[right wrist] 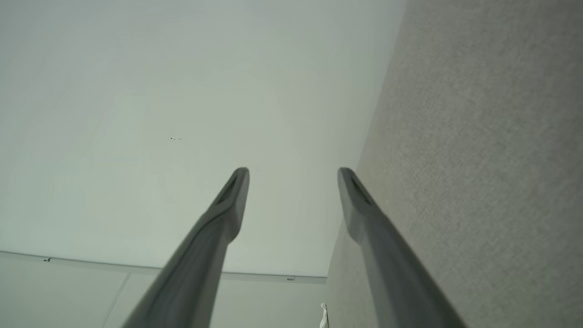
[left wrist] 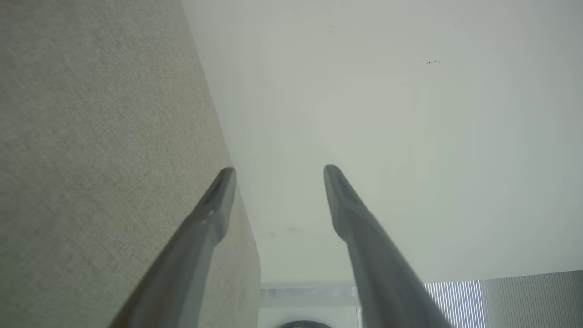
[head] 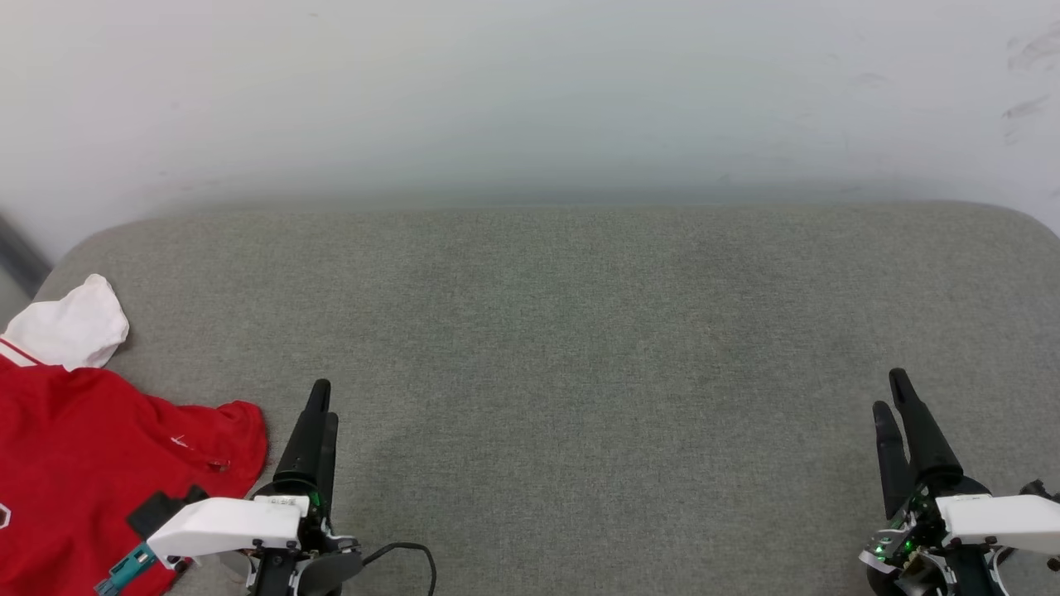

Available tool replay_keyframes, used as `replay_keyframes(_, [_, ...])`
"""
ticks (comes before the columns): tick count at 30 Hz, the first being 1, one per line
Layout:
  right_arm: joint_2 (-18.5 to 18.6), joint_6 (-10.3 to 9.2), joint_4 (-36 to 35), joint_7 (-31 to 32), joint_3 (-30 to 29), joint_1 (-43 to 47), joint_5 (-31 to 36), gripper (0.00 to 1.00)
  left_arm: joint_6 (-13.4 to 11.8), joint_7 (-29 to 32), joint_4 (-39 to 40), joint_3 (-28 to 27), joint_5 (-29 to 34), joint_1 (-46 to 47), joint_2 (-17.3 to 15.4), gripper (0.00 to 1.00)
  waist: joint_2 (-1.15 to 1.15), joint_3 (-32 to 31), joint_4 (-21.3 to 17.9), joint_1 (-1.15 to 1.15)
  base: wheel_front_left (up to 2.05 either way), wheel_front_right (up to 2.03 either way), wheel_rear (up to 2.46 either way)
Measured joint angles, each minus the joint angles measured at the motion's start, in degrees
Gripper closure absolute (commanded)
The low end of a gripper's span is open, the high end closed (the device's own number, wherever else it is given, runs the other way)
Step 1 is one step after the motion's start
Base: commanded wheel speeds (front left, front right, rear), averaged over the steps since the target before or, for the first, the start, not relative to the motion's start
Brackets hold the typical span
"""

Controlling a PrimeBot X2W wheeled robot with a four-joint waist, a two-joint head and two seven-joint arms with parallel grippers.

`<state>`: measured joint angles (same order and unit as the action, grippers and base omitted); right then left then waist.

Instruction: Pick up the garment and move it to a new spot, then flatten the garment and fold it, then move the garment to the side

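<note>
The garment (head: 74, 463), a red shirt with a white sleeve, lies bunched at the near left corner of the grey padded surface (head: 580, 348). Just to its right my left gripper (head: 320, 401) hovers with its fingers pointing away from me, turned on edge. In the left wrist view the left gripper (left wrist: 279, 175) is open, nothing between its fingers (left wrist: 218, 200). My right gripper (head: 893, 396) stands at the near right, far from the garment. Its wrist view shows the right gripper (right wrist: 294, 175) open and empty too.
A pale wall (head: 530, 91) rises right behind the padded surface's far edge. A black cable (head: 410, 553) loops beside the left wrist. The surface's rounded far corners show at left and right.
</note>
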<state>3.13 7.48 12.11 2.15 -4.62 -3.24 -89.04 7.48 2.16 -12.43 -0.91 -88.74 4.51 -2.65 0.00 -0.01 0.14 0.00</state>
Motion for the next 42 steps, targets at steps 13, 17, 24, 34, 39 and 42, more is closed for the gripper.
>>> replay_keyframes(13, [1.4, 0.0, -4.2, -3.2, 1.7, 1.0, 17.7, 0.0, 0.0, -3.0, 3.2, 3.2, 16.2, 0.1, -0.1, 0.0, 0.0, -0.3, 0.2, 0.0, 0.0, 0.0, 0.0])
replay_keyframes(17, [1.4, 0.0, -5.0, -3.9, 2.1, 1.2, 23.0, 0.0, 0.0, -4.0, 3.4, 4.0, 21.5, 0.1, 0.0, 0.0, 0.0, -0.3, 0.3, 0.0, 0.0, 0.0, 0.0])
replay_keyframes(24, [1.9, 0.01, -6.2, -5.4, 2.8, 1.9, 32.4, 0.0, 0.0, -5.4, 3.1, 4.7, 29.8, 0.1, 0.0, 0.0, 0.0, -0.4, 0.6, 0.0, 0.0, 0.0, 0.0])
replay_keyframes(34, [2.4, 0.01, -6.5, -6.5, 3.1, 2.1, 44.0, 0.0, -0.5, -7.2, 2.8, 5.4, 40.1, 0.1, -0.1, 0.0, 0.0, -0.4, 0.6, 0.0, 0.0, 0.0, 0.0])
replay_keyframes(39, [2.4, 0.01, -7.1, -6.9, 2.8, 2.2, 49.1, 0.0, -0.9, -8.1, 2.8, 6.3, 44.5, 0.3, -0.1, 0.0, 0.0, -0.4, 0.8, 0.0, 0.0, 0.0, 0.0])
replay_keyframes(42, [2.4, 0.0, -7.4, -7.2, 2.8, 2.4, 51.5, 0.0, -1.2, -8.5, 2.8, 6.7, 46.9, 0.5, -0.1, 0.0, 0.0, -0.5, 0.9, 0.0, 0.0, 0.0, 0.0])
